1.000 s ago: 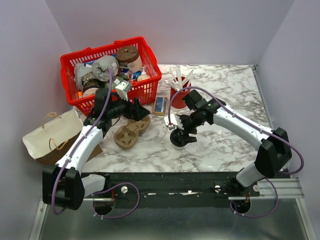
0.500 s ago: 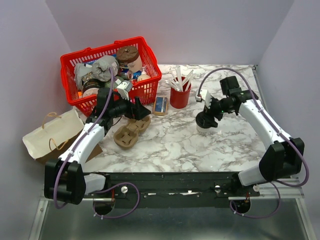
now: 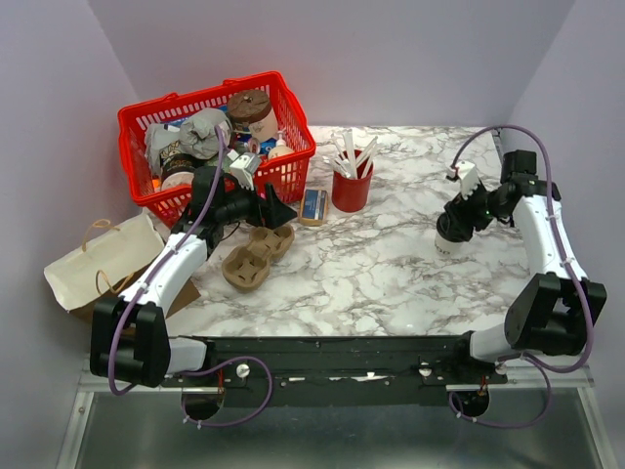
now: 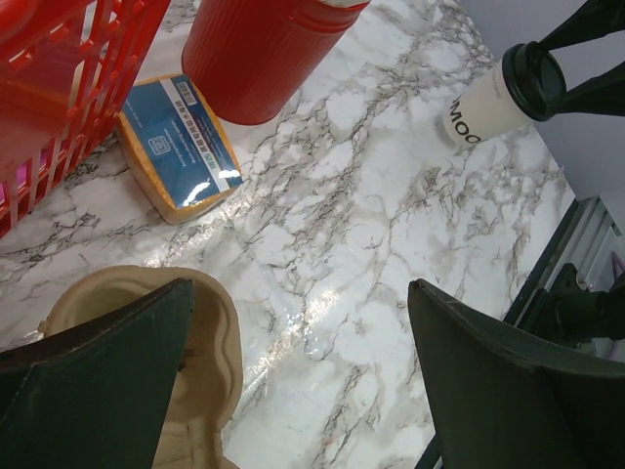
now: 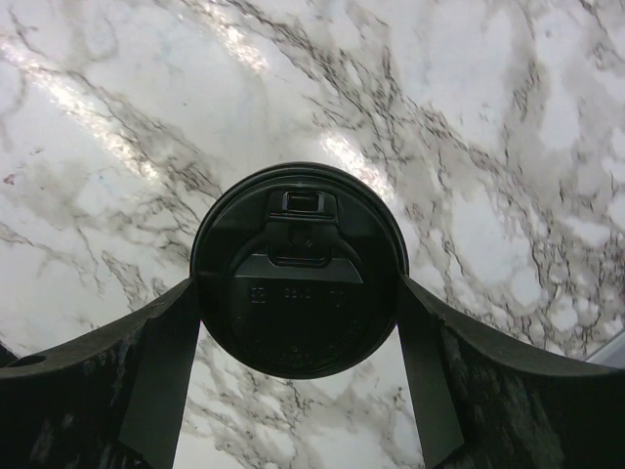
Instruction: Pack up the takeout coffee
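Overhead view of a marble counter (image 3: 371, 274) with 2 robot arms. At the right of the frame, the right claw (image 3: 455, 221) is clenched on the coffee (image 3: 449, 242), a cream paper cup. The wrist view looks straight down on its black lid (image 5: 298, 269), with 1 finger pressed against each side of the rim. Gripping from above this way likely keeps the cup upright so nothing spills. Whether its base touches the counter cannot be told.

At center left, well apart from the coffee, the left claw (image 3: 271, 210) hangs spread wide and grasps nothing, just over a brown pulp carrier (image 3: 256, 256). Its own view shows 1 carrier well under the left finger. The carrier's wells look like the intended seat for the cup, and the released claw may be poised to steady it.

A red basket (image 3: 298, 147) of goods sits at upper left. A red cup (image 3: 350, 191) of white cutlery stands near center top. A paper bag (image 3: 103, 259) lies flat at far left, probably for later packing.
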Available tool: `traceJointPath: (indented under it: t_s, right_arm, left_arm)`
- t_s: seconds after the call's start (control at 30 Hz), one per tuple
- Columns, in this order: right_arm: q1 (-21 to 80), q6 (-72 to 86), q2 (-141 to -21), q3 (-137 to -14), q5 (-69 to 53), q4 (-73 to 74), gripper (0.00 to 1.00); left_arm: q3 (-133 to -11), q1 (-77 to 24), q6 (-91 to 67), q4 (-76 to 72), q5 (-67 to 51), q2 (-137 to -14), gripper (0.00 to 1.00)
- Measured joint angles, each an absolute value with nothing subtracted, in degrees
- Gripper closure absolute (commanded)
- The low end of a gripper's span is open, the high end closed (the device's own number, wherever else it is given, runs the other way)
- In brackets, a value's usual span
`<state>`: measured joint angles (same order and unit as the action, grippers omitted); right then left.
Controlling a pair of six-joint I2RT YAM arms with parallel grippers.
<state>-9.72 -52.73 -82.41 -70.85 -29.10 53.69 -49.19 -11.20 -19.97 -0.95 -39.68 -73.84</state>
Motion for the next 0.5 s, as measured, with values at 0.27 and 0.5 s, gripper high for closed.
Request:
traceJointPath:
  t_s: [0.27,0.5]
  right_arm:
    - [-15.64,-52.86,-86.13,-70.89,-29.08,53.69,0.26]
    - [-16.60,-52.97,-86.59,-70.96,-29.15,53.65,0.10]
  left_arm:
    - [-49.21,-11.20,-19.53,-0.64,-39.68,-73.87,0.02]
    - [-50.85,-11.20,-13.61,4.62,-38.83,-73.82,0.03]
